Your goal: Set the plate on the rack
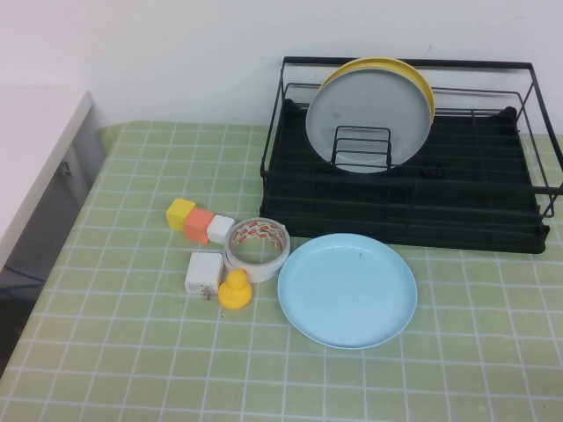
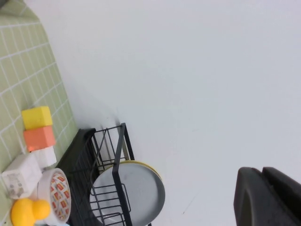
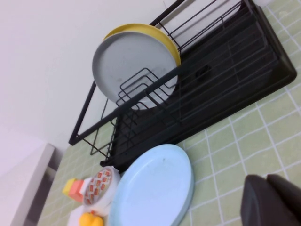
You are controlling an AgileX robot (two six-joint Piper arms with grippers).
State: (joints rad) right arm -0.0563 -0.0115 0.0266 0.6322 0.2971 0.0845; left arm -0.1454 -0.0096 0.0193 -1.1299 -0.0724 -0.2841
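Note:
The light blue plate (image 1: 347,289) lies flat on the green checked tablecloth, just in front of the black wire rack (image 1: 457,224); it also shows in the right wrist view as the plate (image 3: 153,188) below the rack (image 3: 225,70). Neither arm appears in the high view. My left gripper (image 2: 264,173) is shut on nothing, held up and facing the white wall, well away from the rack (image 2: 87,160). Shut and empty as well, my right gripper (image 3: 269,181) hovers over bare cloth, apart from the plate.
A grey-white plate (image 1: 369,123) and a yellow plate (image 1: 420,83) stand upright in the rack's dividers. Left of the blue plate sit a tape roll (image 1: 257,250), a yellow duck (image 1: 235,290), a white charger (image 1: 203,273) and three small cubes (image 1: 200,223). A white counter (image 1: 35,149) borders the table's left.

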